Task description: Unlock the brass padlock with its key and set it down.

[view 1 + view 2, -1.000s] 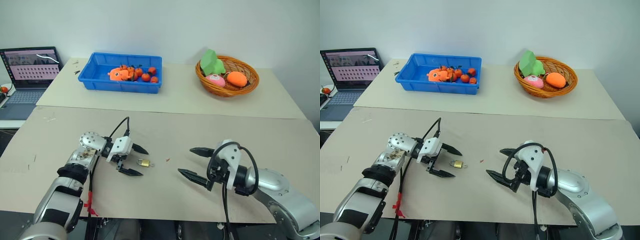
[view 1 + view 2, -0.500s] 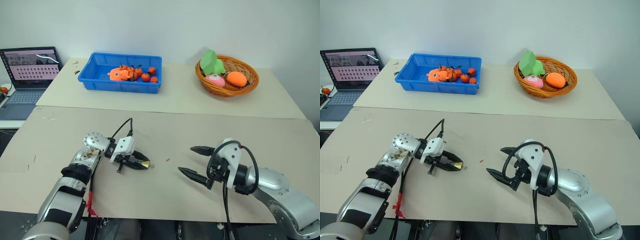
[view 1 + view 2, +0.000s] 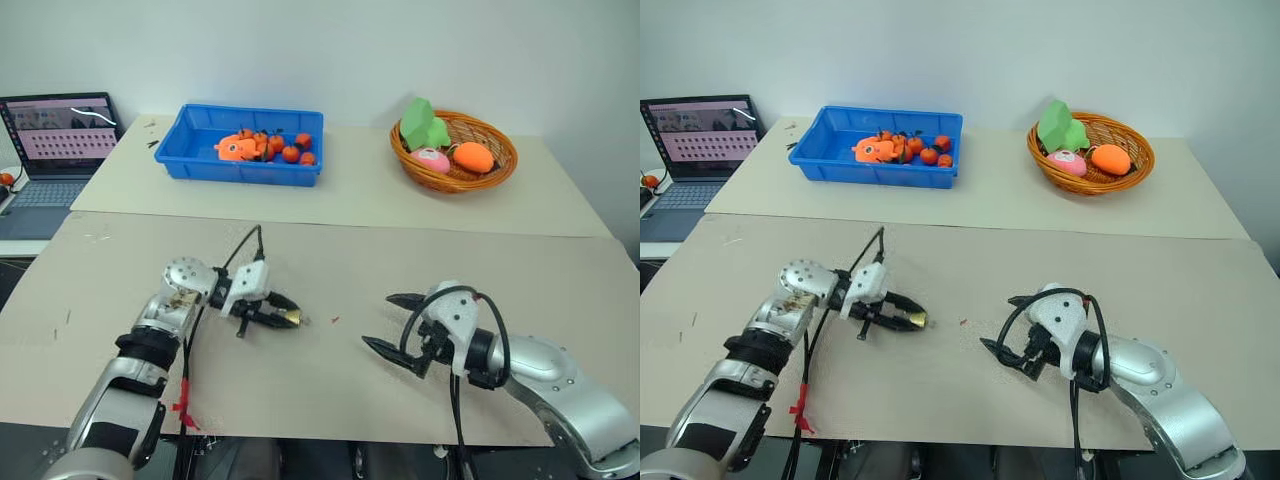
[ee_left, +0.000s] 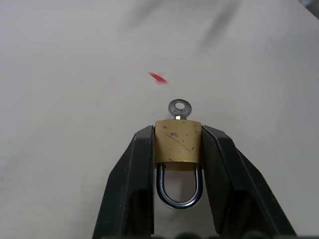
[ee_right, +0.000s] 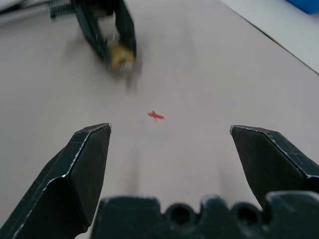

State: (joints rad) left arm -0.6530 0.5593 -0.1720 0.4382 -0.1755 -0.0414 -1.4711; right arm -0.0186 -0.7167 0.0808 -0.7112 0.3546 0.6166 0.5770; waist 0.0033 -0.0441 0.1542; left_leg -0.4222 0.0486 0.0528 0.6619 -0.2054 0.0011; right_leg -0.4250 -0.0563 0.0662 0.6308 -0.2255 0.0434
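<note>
Your left gripper (image 4: 177,149) has its jaws clamped on the padlock (image 4: 178,141), held just above the tabletop (image 3: 330,250), key (image 4: 179,108) sticking out toward the right gripper (image 3: 396,322). Its jaws stand wide, empty. Next: bring them onto the key and turn.

Bright even indoor light, soft faint shadows, head views sharp, wrist views blurred in the distance

Left gripper (image 4: 177,149) clamped tight; right gripper (image 5: 169,164) spread wide.
</note>
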